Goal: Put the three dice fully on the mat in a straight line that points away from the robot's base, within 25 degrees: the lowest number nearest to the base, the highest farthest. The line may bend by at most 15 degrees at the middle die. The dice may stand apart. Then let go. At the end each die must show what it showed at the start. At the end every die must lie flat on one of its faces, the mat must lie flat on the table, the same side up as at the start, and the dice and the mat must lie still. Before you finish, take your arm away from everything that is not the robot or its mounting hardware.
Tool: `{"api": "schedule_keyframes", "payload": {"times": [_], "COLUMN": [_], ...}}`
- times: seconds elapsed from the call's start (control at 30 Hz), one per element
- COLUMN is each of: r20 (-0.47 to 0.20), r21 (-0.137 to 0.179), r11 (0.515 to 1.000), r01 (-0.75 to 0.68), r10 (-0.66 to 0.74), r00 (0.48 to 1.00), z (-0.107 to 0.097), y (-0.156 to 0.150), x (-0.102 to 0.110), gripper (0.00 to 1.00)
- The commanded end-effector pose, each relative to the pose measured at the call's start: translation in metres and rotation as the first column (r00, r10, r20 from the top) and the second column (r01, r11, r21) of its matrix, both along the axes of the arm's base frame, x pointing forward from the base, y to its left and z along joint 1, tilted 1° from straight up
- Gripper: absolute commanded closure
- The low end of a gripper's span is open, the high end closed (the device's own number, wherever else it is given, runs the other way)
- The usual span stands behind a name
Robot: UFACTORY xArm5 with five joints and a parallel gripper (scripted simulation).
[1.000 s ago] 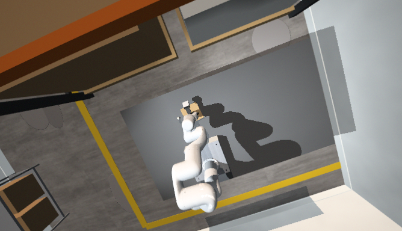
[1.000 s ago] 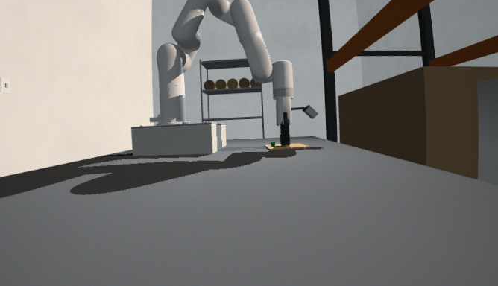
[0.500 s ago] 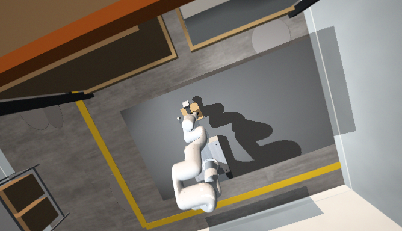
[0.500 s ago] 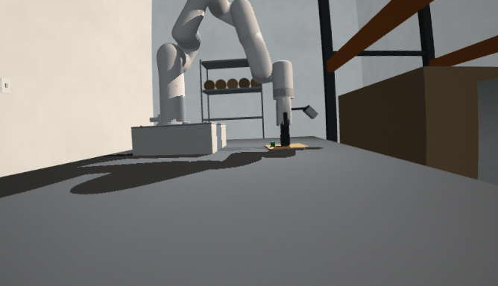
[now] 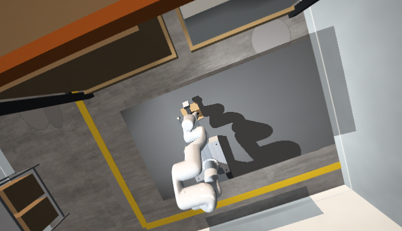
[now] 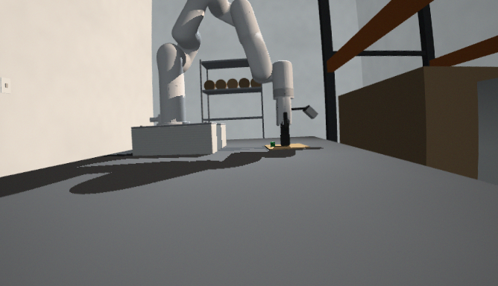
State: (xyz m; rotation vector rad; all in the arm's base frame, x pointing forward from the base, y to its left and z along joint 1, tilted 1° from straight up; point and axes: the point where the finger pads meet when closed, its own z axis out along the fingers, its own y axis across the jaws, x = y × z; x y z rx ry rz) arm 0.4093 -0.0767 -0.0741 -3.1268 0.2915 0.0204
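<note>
White jointed arm (image 6: 209,30) arching from a pale block pedestal (image 6: 149,150) on the grey bench (image 6: 261,217), its wrist pointing straight down over a thin tan rectangular mat (image 6: 298,146). Dark end effector (image 6: 285,138) standing vertical with its tips down at the mat surface, fingers drawn narrow and clamped on a small object; that object is hidden behind the fingers in the exterior view and under the wrist in the top view, so it is presumably one of the dice but cannot be identified. Small green die (image 6: 273,144) resting on the mat near its edge toward the pedestal, just beside the end effector and apart from it. In the top view the mat (image 5: 195,107) shows as two tan patches either side of the wrist, with a pale cube-shaped part (image 5: 185,103) above it, matching the grey block on a bracket beside the wrist in the exterior view. Pips on the green die are too small to read
</note>
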Motion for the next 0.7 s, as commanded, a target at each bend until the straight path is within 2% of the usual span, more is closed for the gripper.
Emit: {"api": "schedule_keyframes", "payload": {"times": [0.0, 0.27, 0.3, 0.37, 0.4, 0.57, 0.6, 0.67], "r20": [0.003, 0.003, 0.003, 0.003, 0.003, 0.003, 0.003, 0.003], "r21": [-0.001, -0.001, -0.001, -0.001, -0.001, -0.001, -0.001, -0.001], "r11": [1.000, 1.000, 1.000, 1.000, 1.000, 1.000, 1.000, 1.000], "r01": [0.000, 0.000, 0.000, 0.000, 0.000, 0.000, 0.000, 0.000], "r10": [0.000, 0.000, 0.000, 0.000, 0.000, 0.000, 0.000, 0.000], "r00": [1.000, 1.000, 1.000, 1.000, 1.000, 1.000, 1.000, 1.000], "z": [0.0010, 0.0010, 0.0010, 0.0010, 0.0010, 0.0010, 0.0010, 0.0010], "y": [-0.0003, -0.0003, -0.0003, -0.0003, -0.0003, -0.0003, -0.0003, -0.0003], "x": [0.0013, 0.0013, 0.0013, 0.0013, 0.0013, 0.0013, 0.0013, 0.0013], "gripper": [0.89, 0.89, 0.85, 0.85, 0.81, 0.77, 0.73, 0.73]}}
